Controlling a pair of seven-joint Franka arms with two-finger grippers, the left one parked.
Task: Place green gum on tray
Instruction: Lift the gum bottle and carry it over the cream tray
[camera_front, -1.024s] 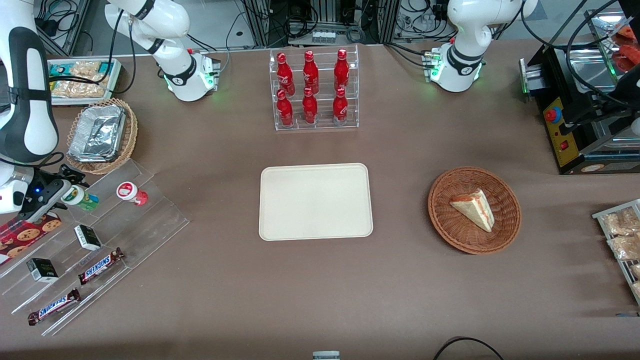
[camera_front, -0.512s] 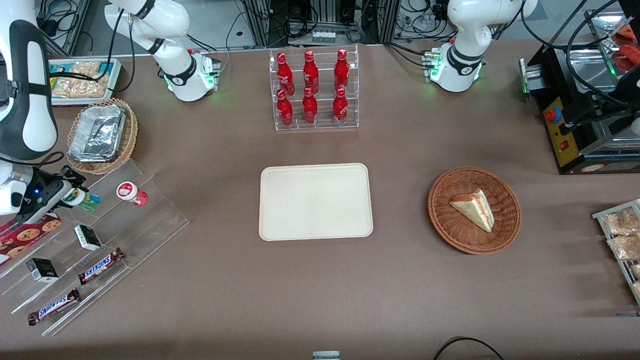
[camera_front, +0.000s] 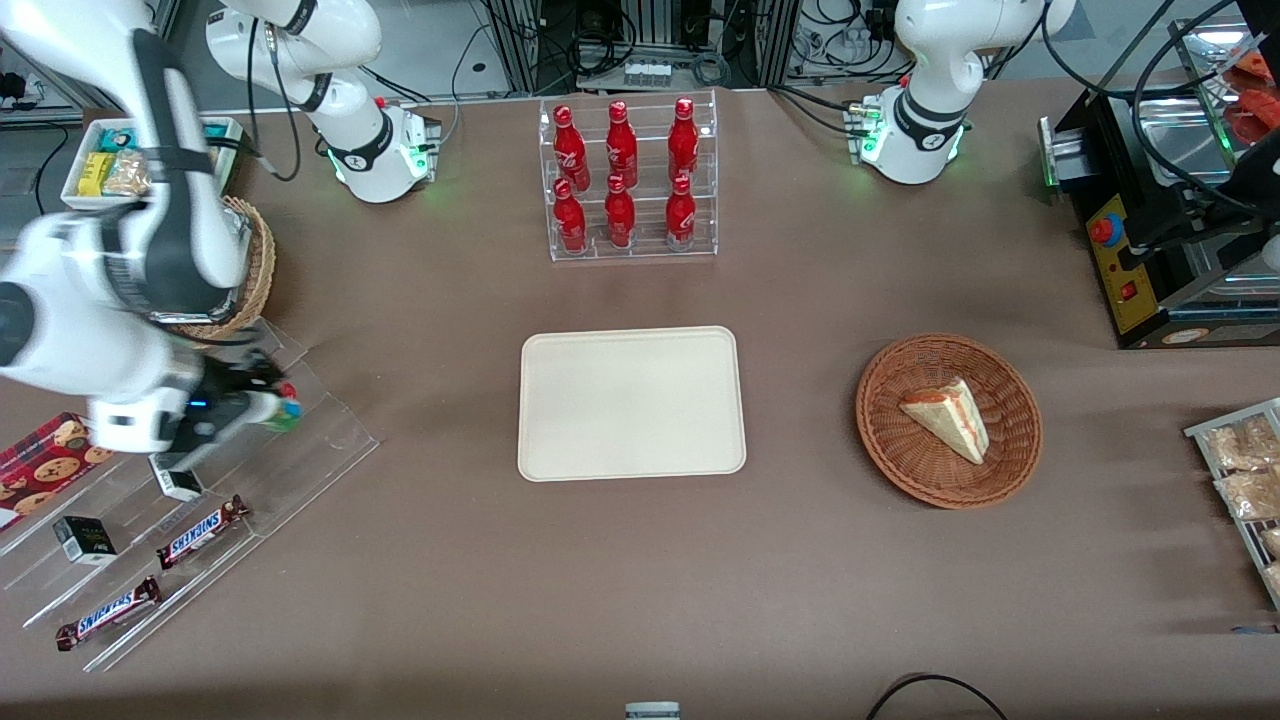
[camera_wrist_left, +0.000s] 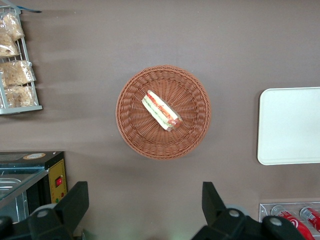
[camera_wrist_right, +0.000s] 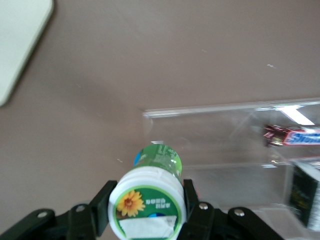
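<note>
Hand (camera_front: 262, 405) clamped on green gum (camera_wrist_right: 148, 200), fingers (camera_wrist_right: 102, 200) pressing the white lid from both sides. Gum held over the clear stepped rack (camera_front: 310, 440) at the working arm's end of the worktop (camera_front: 800, 600). Tray (camera_front: 631, 403) sits mid-worktop, well apart, bare.

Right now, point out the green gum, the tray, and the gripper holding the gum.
green gum (camera_wrist_right: 147, 202): right wrist view, on its white lid's label.
tray (camera_front: 631, 403): front view, on its bare cream middle.
gripper (camera_wrist_right: 146, 200): right wrist view, midway between fingertips, shut on the gum.
</note>
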